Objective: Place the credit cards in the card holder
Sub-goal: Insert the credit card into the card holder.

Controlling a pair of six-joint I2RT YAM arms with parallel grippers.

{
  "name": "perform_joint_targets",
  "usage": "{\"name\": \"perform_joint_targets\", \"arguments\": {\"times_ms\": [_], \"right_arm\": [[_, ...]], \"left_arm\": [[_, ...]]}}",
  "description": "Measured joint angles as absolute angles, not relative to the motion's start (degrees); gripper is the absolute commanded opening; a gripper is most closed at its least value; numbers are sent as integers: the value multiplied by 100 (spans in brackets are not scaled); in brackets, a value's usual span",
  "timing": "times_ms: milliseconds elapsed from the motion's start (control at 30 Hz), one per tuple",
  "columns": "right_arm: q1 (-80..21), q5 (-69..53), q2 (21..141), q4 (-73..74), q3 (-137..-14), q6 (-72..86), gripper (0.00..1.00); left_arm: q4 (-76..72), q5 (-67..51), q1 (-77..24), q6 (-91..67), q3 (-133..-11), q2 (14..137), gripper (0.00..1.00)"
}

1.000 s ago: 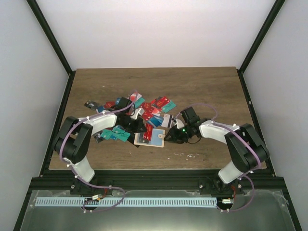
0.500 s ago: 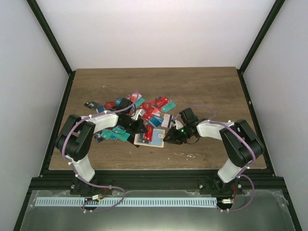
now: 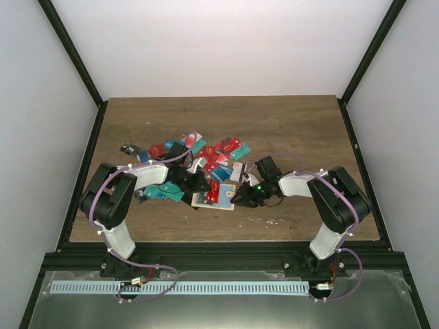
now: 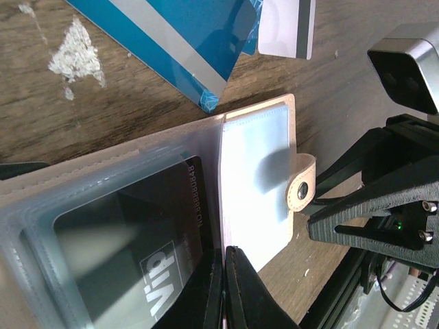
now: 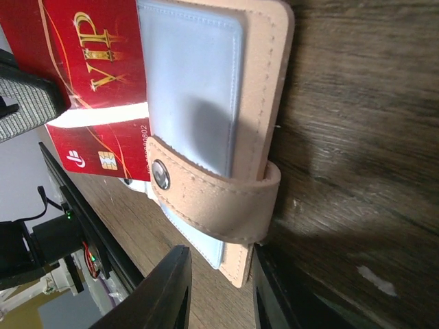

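The tan card holder (image 3: 214, 195) lies open on the wood, clear sleeves up. In the left wrist view a black VIP card (image 4: 137, 240) sits in one sleeve of the card holder (image 4: 257, 164). My left gripper (image 4: 224, 252) is shut, pinching a red VIP card. The red VIP card (image 5: 89, 62) is held over the card holder (image 5: 264, 82) beside its snap tab (image 5: 206, 192). My right gripper (image 5: 219, 257) is open, its jaws straddling the holder's near corner below the tab. The loose credit cards (image 3: 212, 154) lie heaped behind.
A teal card (image 4: 171, 41) and a white card (image 4: 285, 27) lie just beyond the holder. More cards trail to the left (image 3: 130, 149). The two grippers (image 3: 199, 181) (image 3: 240, 197) face each other closely across the holder. Bare wood (image 3: 288, 123) lies at the back right.
My right gripper has slid a little left onto the holder's corner and its jaws have narrowed. The left gripper stays shut at the holder's other side.
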State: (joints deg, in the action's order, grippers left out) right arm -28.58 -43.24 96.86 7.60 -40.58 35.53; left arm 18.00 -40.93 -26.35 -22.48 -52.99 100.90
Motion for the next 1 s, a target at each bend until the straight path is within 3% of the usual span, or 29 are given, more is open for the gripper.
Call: {"name": "perform_joint_targets", "arguments": {"times_ms": [1000], "right_arm": [[-2832,-4646,9874,484,-4042,3756,26]], "left_arm": [[1140,-4475,-2624,-2888,-4963,10162,4]]}}
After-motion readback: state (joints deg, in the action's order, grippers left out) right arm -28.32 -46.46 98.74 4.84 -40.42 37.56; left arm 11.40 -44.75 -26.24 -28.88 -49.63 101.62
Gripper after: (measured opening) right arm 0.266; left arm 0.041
